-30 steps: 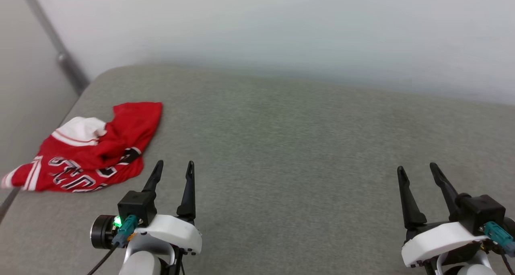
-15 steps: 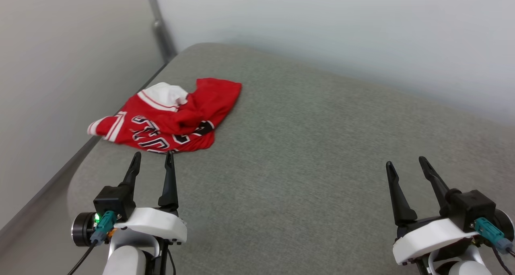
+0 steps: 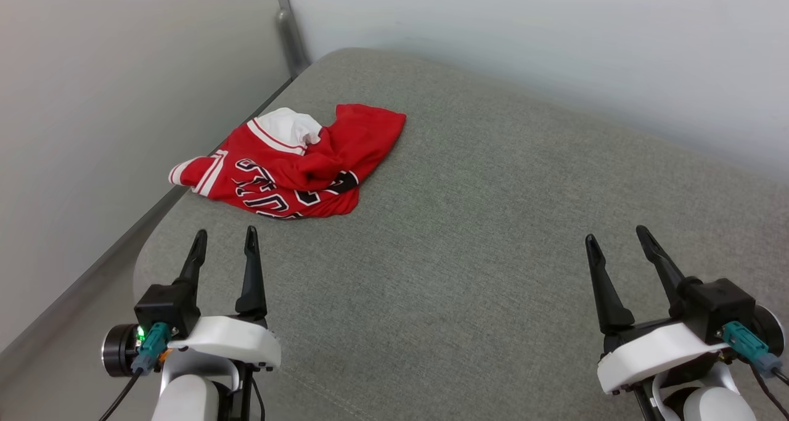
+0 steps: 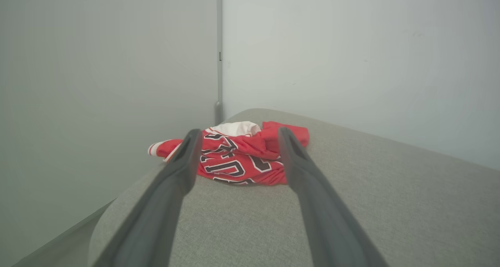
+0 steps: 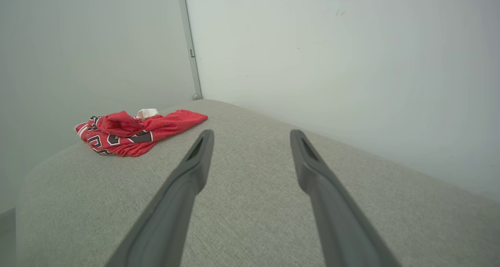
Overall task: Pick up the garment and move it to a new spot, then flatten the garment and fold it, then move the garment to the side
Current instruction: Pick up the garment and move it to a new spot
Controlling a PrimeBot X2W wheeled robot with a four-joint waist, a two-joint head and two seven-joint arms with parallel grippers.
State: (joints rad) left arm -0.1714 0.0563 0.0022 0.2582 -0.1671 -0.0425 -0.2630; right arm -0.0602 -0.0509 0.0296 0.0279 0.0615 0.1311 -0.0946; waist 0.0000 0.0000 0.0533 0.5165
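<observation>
The garment [image 3: 296, 162] lies crumpled near the far left corner of the grey cushioned surface [image 3: 493, 236], red with a white sleeve and black lettering showing. It also shows in the left wrist view as the garment [image 4: 234, 157] and in the right wrist view as the garment [image 5: 133, 132]. My left gripper [image 3: 223, 239] hovers open a short way in front of it, nothing between its fingers. At the lower right my right gripper [image 3: 616, 236] is open and empty, far from the cloth.
Pale walls close in on the left and behind, meeting at a grey metal post [image 3: 290, 29]. The surface's rounded left edge [image 3: 148, 248] drops to a narrow gap along the wall.
The head camera has swung left, so the garment now sits nearer the picture's middle. Both grippers stay open and keep their low places in the view.
</observation>
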